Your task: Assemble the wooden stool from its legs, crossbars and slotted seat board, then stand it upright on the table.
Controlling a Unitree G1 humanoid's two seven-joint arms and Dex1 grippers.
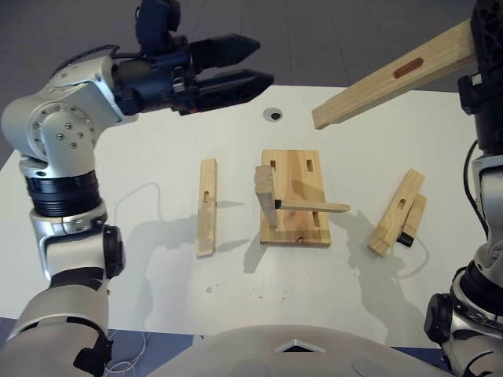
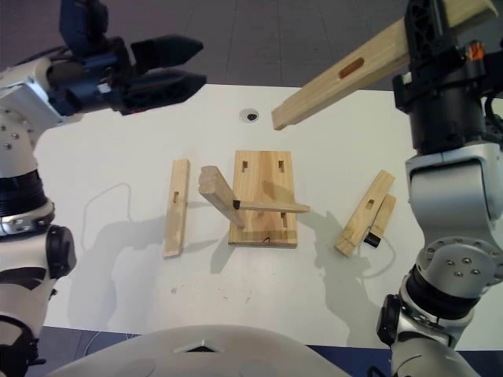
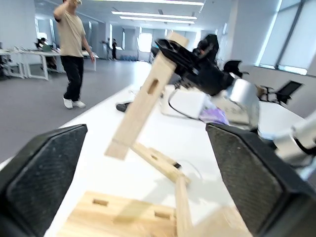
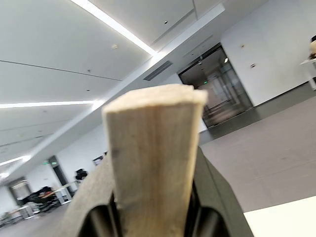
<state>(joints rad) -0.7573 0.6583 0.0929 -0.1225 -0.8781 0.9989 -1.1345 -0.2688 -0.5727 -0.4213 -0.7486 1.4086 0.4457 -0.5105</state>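
Two pieces (image 1: 397,212) lie side by side right of the seat board (image 1: 302,169); a loose leg (image 1: 206,206) lies left of it, and a joined leg (image 1: 266,192) sits on it. My right claw (image 2: 431,35) clamps the raised leg (image 1: 393,75) above the surface (image 1: 157,141); left claw (image 1: 240,63) hovers spread, empty.

Left black two-finger end effector (image 1: 240,67) is hovering over the far side of the white worktop (image 1: 141,157), fingers spread apart. Right end effector (image 1: 474,41) is gripping a long pale slotted wooden leg (image 1: 393,75), its free end tilting down toward the flat slotted wooden seat board (image 1: 302,177). A short wooden leg (image 1: 266,192) is standing at the board's left edge with a thin wooden crossbar (image 1: 314,207) sticking out rightward. A loose slotted wooden leg (image 1: 207,206) is lying left of the board.
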